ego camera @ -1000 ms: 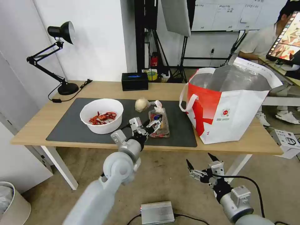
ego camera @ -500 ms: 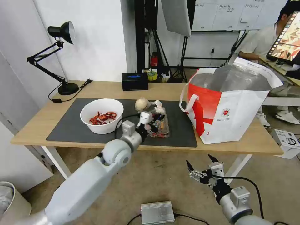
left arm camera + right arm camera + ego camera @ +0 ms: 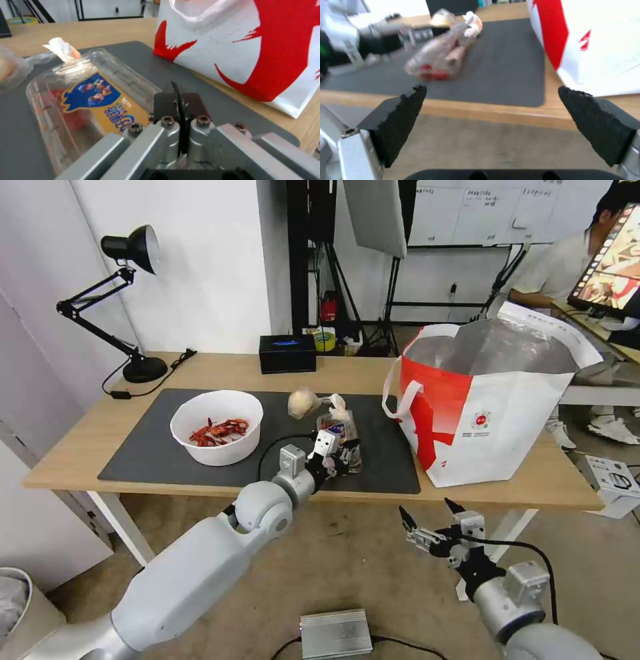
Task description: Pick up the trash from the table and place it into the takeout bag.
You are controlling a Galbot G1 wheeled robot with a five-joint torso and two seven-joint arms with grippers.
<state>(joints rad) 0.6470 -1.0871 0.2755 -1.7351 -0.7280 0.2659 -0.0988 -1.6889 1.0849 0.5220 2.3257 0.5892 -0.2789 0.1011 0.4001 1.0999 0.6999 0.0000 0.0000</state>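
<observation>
Nothing looks bagged yet: bowl, ball and tray sit beside the bag. The left gripper is pinched together at the tray's near edge. The right gripper hangs wide open below.

So the mat covers the middle of the table, running close to the front edge. On the mat's left part sits the bowl. The ball is near the mat's back edge, around the middle, with the tissue just to its right. The tray lies in front of those two, reaching toward the mat's front edge. The bag stands on the table's right end, beside the mat's right edge. The box sits at the back edge, and a lamp on the back left corner.
</observation>
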